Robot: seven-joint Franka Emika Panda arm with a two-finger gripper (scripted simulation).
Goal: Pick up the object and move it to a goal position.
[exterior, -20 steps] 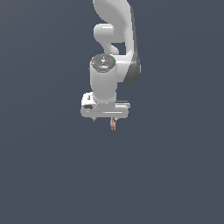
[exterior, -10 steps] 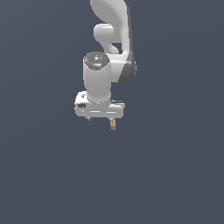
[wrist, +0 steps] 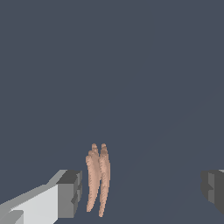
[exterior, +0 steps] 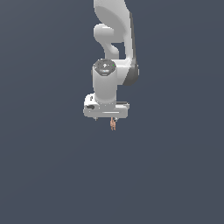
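The object (wrist: 98,179) is a small, slender orange-brown thing made of a few narrow, elongated lobes pressed side by side and tapering to points. In the wrist view it lies in the gap between the two fingers of the hand (wrist: 142,190), much closer to one finger (wrist: 70,193) than to the other (wrist: 213,189); a thin strip of dark background shows between it and the nearer finger, so it does not appear to touch either one. The fingers stand far apart, with the span between them many times the width of the object, and nothing is clamped between them.

In the exterior view the object (exterior: 113,124) shows as a tiny orange-brown sliver hanging just under the lower edge of the white hand (exterior: 106,118), slightly toward the exterior view's right of the hand's middle. It is far narrower than the hand's body. From this view I cannot tell whether it rests on a surface or what carries it, since the background is one flat dark grey-blue with no visible edge or shadow.

Above the hand, the white arm (exterior: 114,43) rises through a rounded wrist joint and bends up out of the picture.
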